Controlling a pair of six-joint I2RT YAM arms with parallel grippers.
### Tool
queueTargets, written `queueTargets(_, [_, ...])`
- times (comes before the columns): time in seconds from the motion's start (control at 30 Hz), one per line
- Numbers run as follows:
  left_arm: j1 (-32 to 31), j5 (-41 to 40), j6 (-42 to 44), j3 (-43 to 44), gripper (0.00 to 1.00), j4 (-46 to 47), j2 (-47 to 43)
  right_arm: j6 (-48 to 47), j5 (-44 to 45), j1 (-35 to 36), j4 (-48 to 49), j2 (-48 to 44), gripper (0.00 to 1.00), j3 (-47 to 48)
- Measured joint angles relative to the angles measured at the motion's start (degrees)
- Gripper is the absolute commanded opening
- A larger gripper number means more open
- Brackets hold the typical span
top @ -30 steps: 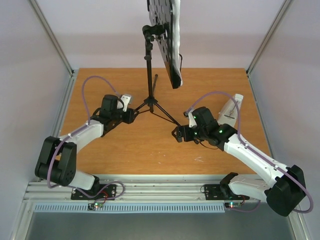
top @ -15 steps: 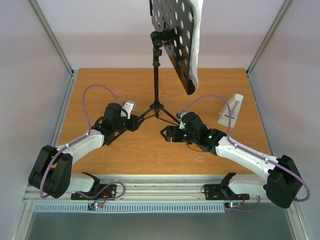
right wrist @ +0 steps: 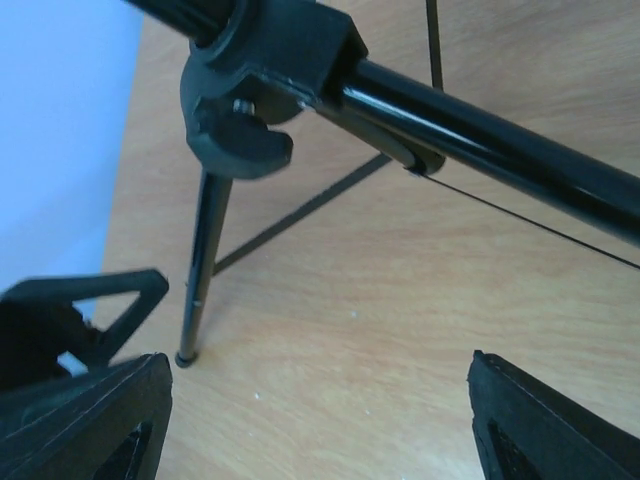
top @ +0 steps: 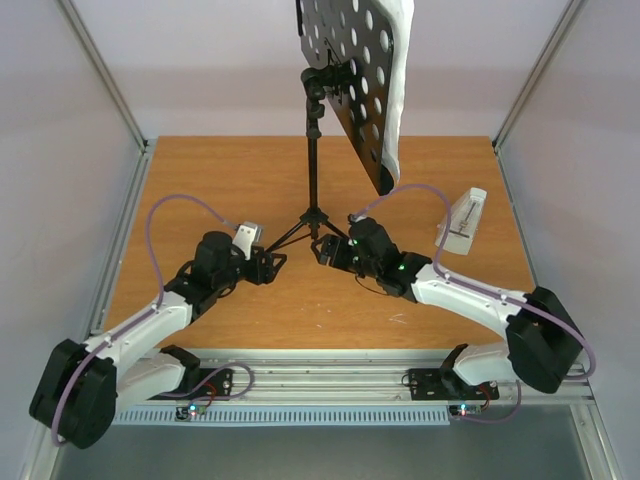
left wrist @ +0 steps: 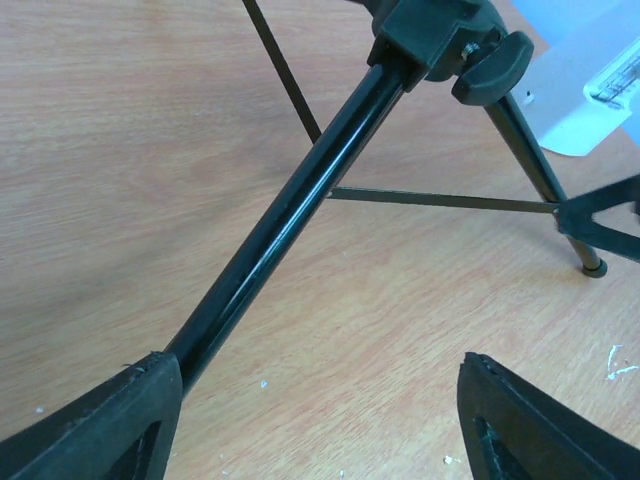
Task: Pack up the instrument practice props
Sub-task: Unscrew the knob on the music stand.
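Observation:
The black music stand [top: 314, 150] stands upright mid-table, its round-holed desk [top: 352, 70] at the top of the view. White sheet-music pages [top: 402, 70] lie against the desk's right side. The pale metronome [top: 461, 222] stands at the right. My left gripper [top: 274, 265] is open just left of the tripod legs. In the left wrist view one black leg [left wrist: 290, 210] runs down to the left finger [left wrist: 110, 425]; nothing is between the jaws. My right gripper [top: 323, 250] is open at the tripod's right side, below the leg hub [right wrist: 262, 70], gripping nothing.
The wooden table [top: 200, 180] is fenced by a metal frame with posts at the back corners [top: 100, 70]. A tripod foot [right wrist: 185, 357] rests beside my right gripper's left finger [right wrist: 85, 425]. Thin brace rods [left wrist: 440, 202] join the legs.
The stand has shifted slightly right and its desk has turned. The right gripper has closed in on the tripod base; the left has drawn back toward the front. The left jaws have opened wider.

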Motion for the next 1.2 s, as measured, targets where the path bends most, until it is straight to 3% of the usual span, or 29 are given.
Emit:
queueTargets(0.2, [0.00,-0.74,0.07,-0.92,0.78,-0.04,-2.82,2.25,1.03,0.09,4.42,5.16,0.76,3.37])
queueTargets(0.6, [0.00,-1.75,-0.13,-0.92,0.78,-0.92,-2.84,4.02,6.93,0.24,7.56,11.85,0.57,8.15])
queueTargets(0.97, [0.00,-2.05,-0.13,-0.92,0.78,-1.62,-3.37,2.69,12.66,1.66,8.72,13.07,0.37,9.55])
queueTargets(1.2, [0.00,-2.05,-0.11,-0.92,0.79,-1.66,-3.45,1.46,15.08,2.93,9.14,14.12,0.32,9.55])
